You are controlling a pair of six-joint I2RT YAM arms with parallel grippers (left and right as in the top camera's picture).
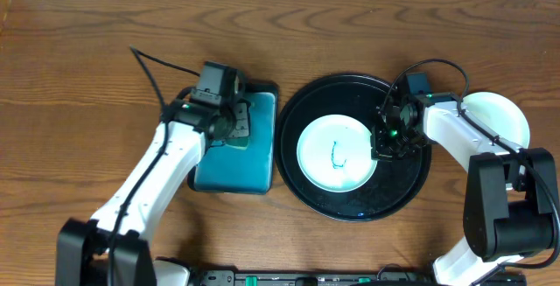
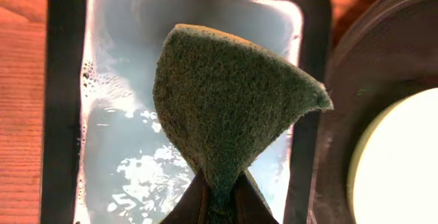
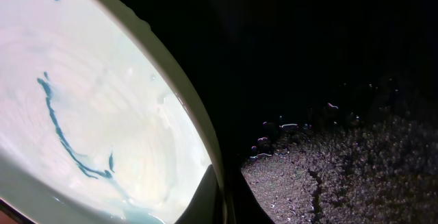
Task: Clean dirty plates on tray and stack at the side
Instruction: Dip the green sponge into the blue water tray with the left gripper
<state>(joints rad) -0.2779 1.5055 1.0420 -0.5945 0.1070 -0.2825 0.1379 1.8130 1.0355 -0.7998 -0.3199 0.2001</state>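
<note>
A pale plate [image 1: 350,137] with a teal scribble [image 1: 337,155] lies in the middle of the round black tray [image 1: 293,181]. My right gripper [image 1: 385,142] is shut on the plate's right rim. In the right wrist view the plate [image 3: 102,66] fills the left, its scribble [image 3: 65,135] wet, with one finger inside the rim at my right gripper [image 3: 220,196]. The wet tray floor [image 3: 342,169] lies to the right. My left gripper [image 1: 234,124] is shut on a green sponge [image 2: 226,107], pinched at its middle by my left gripper [image 2: 220,196].
The sponge hangs over a rectangular black tray [image 1: 232,177] whose blue inside holds soapy water [image 2: 137,162]. Another pale plate [image 1: 503,115] lies on the wood to the right of the round tray, partly under my right arm. Bare wooden table lies behind.
</note>
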